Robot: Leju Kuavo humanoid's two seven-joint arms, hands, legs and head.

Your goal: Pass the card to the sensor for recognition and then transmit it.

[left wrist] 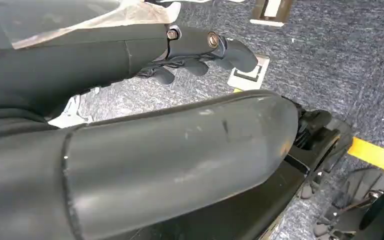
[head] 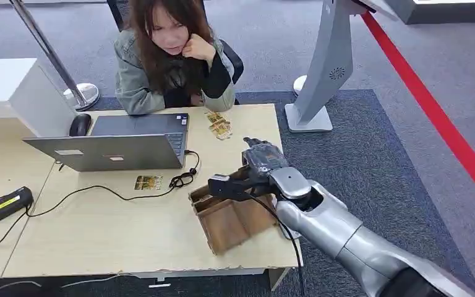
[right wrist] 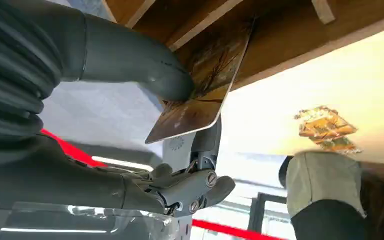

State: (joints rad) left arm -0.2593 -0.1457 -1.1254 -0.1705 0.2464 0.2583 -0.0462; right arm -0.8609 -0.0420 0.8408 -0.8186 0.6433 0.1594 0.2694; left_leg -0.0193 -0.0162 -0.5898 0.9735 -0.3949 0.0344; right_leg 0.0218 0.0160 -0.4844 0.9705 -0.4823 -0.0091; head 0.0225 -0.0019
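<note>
The right hand [head: 263, 162] hangs over the wooden box [head: 229, 216] at the bench [head: 99, 229] corner near the edge, its thumb and fingers [right wrist: 180, 187] pinching a card [right wrist: 200, 85] at the box's opening. A loose card [head: 148, 182] lies by the laptop [head: 124, 142]; more cards [head: 219, 125] lie before the seated person [head: 170, 55]. The left hand [left wrist: 195, 55] hangs over carpet, fingers open and holding nothing.

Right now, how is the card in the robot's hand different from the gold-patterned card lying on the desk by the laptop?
The held card is pinched by the right hand at the brown wooden box, tilted on edge; the gold-patterned desk card lies flat and untouched beside the black cable. Both look like thin printed rectangles.
</note>
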